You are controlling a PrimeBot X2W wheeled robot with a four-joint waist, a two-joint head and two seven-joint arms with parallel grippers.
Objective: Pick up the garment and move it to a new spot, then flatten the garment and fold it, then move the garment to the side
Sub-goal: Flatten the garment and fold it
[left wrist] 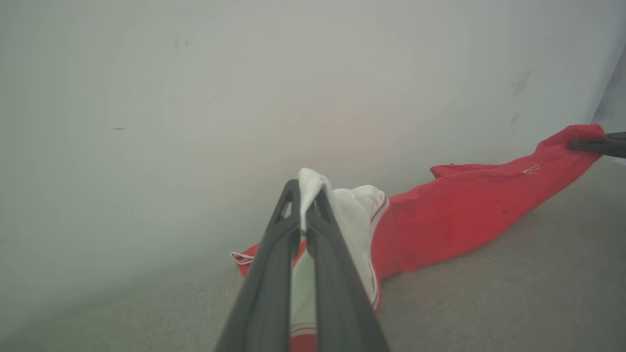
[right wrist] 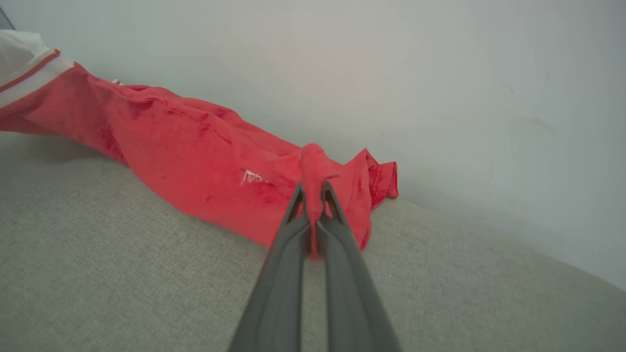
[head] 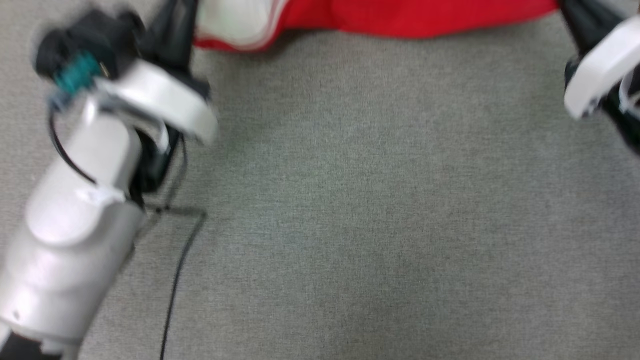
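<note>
The garment, red with a white sleeve, stretches along the top edge of the head view, its lower edge above the grey fabric surface. My left gripper is shut on a bunch of the white sleeve. The red body runs from there to the right, where the other arm's dark fingers pinch its far end. My right gripper is shut on a fold of the red cloth, and the garment trails left toward its white striped sleeve. In the head view both grippers' fingertips lie past the top edge.
A grey woven surface spreads below the garment. A pale wall rises right behind it. My left forearm with a loose black cable crosses the lower left; my right wrist sits at the upper right.
</note>
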